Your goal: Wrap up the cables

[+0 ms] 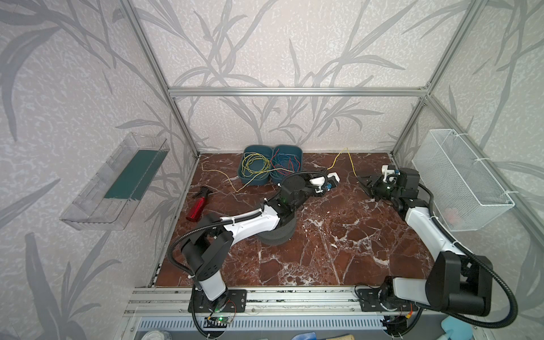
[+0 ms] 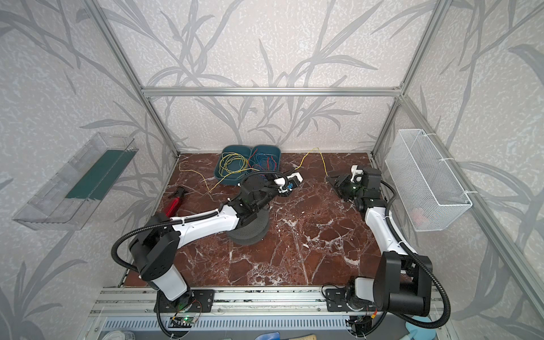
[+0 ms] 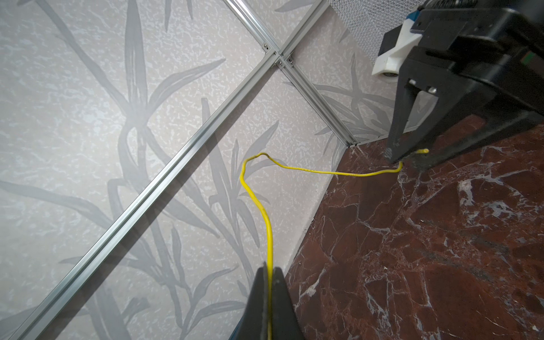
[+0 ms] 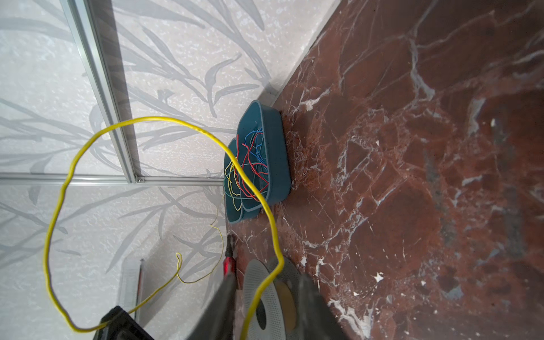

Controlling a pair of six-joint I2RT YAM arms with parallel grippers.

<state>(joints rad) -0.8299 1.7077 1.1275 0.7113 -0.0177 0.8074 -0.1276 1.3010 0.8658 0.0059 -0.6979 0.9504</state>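
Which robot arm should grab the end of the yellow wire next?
Probably right: the right gripper, open, sits at the end of the thin yellow wire; the left gripper is shut on that wire farther along.

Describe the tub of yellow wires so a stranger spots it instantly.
Find the back edge of the red marble table. Two teal tubs sit together there. Take the left tub, holding yellow wires; its neighbour holds red and blue wires.

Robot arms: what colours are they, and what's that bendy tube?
The left arm and right arm wear white shells between chunky black joints. A ribbed black hose loops along each, tied on with white ties. The left gripper and right gripper are black, with pointed wedge fingers.
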